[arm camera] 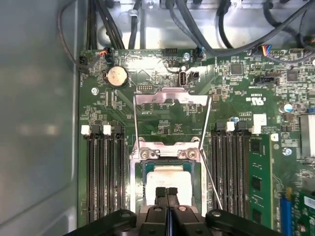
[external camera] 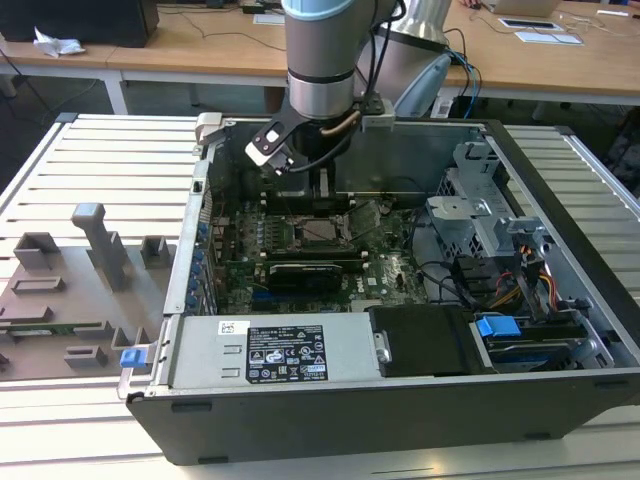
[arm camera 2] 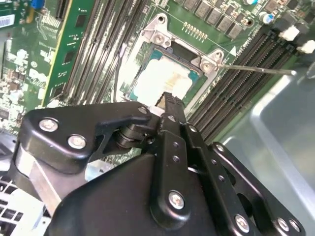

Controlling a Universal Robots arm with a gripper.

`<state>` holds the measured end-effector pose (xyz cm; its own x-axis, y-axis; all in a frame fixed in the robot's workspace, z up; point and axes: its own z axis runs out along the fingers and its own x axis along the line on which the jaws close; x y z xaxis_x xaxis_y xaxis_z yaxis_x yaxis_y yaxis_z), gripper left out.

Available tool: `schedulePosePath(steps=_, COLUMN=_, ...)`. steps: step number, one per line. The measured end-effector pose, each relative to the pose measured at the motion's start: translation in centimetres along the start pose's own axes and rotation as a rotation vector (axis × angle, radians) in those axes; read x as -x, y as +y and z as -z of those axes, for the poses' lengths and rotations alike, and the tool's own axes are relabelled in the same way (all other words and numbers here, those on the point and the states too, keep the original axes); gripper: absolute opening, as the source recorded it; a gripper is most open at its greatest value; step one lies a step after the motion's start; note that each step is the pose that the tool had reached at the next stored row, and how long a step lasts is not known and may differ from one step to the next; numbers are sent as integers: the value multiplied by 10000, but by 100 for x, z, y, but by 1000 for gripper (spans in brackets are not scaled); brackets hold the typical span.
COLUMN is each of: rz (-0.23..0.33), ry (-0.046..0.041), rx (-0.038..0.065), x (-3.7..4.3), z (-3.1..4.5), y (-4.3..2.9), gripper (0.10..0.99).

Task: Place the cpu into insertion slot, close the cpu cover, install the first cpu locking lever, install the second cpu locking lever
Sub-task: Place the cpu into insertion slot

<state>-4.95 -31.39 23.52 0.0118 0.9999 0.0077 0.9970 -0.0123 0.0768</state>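
On the slatted worktop (external camera: 100, 150), toward the exterior view's right: an open computer case (external camera: 330, 415). Beside it, near the worktop's edge on the exterior view's left: grey moulded holders (external camera: 95, 260). Down inside the case, at the end of the arm (external camera: 320, 60): the end effector (external camera: 320, 190), above the middle of the green motherboard (arm camera: 162, 123).

In the first wrist view, fingers (arm camera: 160, 192) pressed side by side, no gap between them, nothing gripped. Tips right over the cpu (arm camera: 170, 178); touching it or just clear of it, cannot tell.

The cpu flat in its socket, pale metal top upward with a yellowish smear across it, bordered by a silvery bracket (arm camera: 167, 151) on the side away from the fingers.

The cpu cover (arm camera: 172, 97) hinged back open, standing off the socket on the side nearer the coin cell (arm camera: 117, 76), green board visible through its square opening.

One thin locking lever (arm camera: 210, 179) unlatched, slanting between the socket and the black memory slots (arm camera: 236, 172).
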Motion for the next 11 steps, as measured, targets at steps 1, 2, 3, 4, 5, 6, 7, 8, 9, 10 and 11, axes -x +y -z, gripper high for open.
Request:
schedulePosePath(steps=1, rz=1, ry=1, rx=0, x=0, z=19, y=2, gripper=106)
schedulePosePath(steps=2, rz=2, ry=3, rx=-6, x=0, z=26, y=2, gripper=106)
schedulePosePath(steps=3, rz=1, ry=10, rx=-93, x=0, z=25, y=4, gripper=106)
schedulePosePath(steps=4, rz=-4, ry=7, rx=-417, x=1, z=26, y=16, gripper=106)
schedulePosePath(steps=5, rz=-3, ry=6, rx=-627, x=1, z=26, y=31, gripper=106)
schedulePosePath(steps=6, rz=-3, ry=20, rx=-641, x=1, z=42, y=34, gripper=106)
schedulePosePath(steps=7, rz=-6, ry=26, rx=-643, x=0, z=115, y=40, gripper=106)
schedulePosePath(steps=8, rz=-5, ry=25, rx=-643, x=-1, z=176, y=45, gripper=106)
schedulePosePath(steps=9, rz=-4, ry=26, rx=-644, x=-1, z=213, y=49, gripper=106)
schedulePosePath(steps=10, rz=-4, ry=29, rx=-643, x=-1, z=275, y=53, gripper=106)
schedulePosePath(steps=11, rz=-4, ry=33, rx=-644, x=-2, z=328, y=57, gripper=106)
